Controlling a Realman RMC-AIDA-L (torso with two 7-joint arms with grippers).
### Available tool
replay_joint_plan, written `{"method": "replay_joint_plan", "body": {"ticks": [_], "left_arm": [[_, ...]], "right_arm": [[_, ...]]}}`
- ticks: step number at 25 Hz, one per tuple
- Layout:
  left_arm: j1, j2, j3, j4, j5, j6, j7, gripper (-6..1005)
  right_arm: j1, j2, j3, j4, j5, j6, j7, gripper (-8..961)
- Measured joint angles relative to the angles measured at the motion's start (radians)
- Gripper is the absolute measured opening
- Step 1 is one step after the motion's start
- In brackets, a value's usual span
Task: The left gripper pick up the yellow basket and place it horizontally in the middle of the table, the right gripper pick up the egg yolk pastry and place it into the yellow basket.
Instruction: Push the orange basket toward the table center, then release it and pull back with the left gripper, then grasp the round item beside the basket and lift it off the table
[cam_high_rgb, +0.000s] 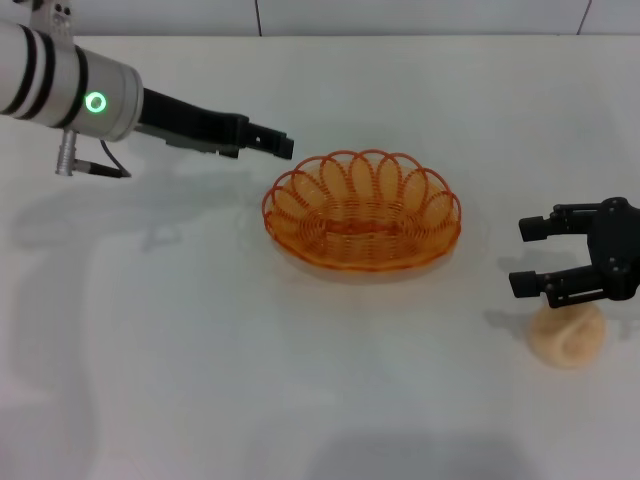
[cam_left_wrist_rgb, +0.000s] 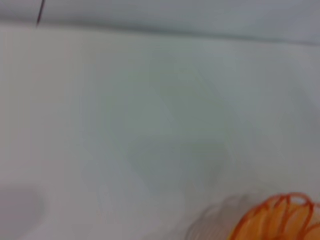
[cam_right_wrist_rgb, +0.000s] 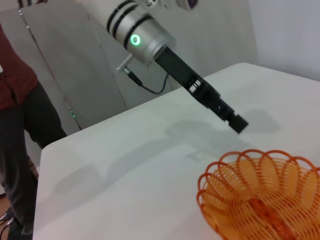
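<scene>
The oval orange-yellow wire basket (cam_high_rgb: 362, 212) sits mid-table; the black right gripper (cam_high_rgb: 527, 256) hovers spread, empty, above the pale round pastry (cam_high_rgb: 567, 334); the left gripper's (cam_high_rgb: 283, 146) fingers are open, empty.

egg yolk pastry (cam_high_rgb: 567, 335): top behind right gripper (cam_high_rgb: 528, 257) | yellow basket (cam_left_wrist_rgb: 280, 220): cropped, blurred

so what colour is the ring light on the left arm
Green. The ring light on the silver-white left arm shows best in the head view.

A person in a dark red top (cam_right_wrist_rgb: 12, 75) and dark trousers (cam_right_wrist_rgb: 22, 150) stands past the counter's far edge, in front of a grey panelled wall (cam_right_wrist_rgb: 75, 65); only part of the body shows
</scene>
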Motion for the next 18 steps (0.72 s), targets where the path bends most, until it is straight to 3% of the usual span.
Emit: {"method": "replay_joint_plan", "body": {"ticks": [12,18], "left_arm": [[0.072,0.028,0.0,0.041,-0.28,0.008,0.516,887],[0.104,0.03,0.0,0.094,-0.364,0.109,0.729,887]], "right_arm": [[-0.022,0.011,-0.008,-0.08,-0.012,0.024,0.114,840],[-0.035,0.011,-0.011,-0.141,-0.035,0.005,0.164,838]]}}
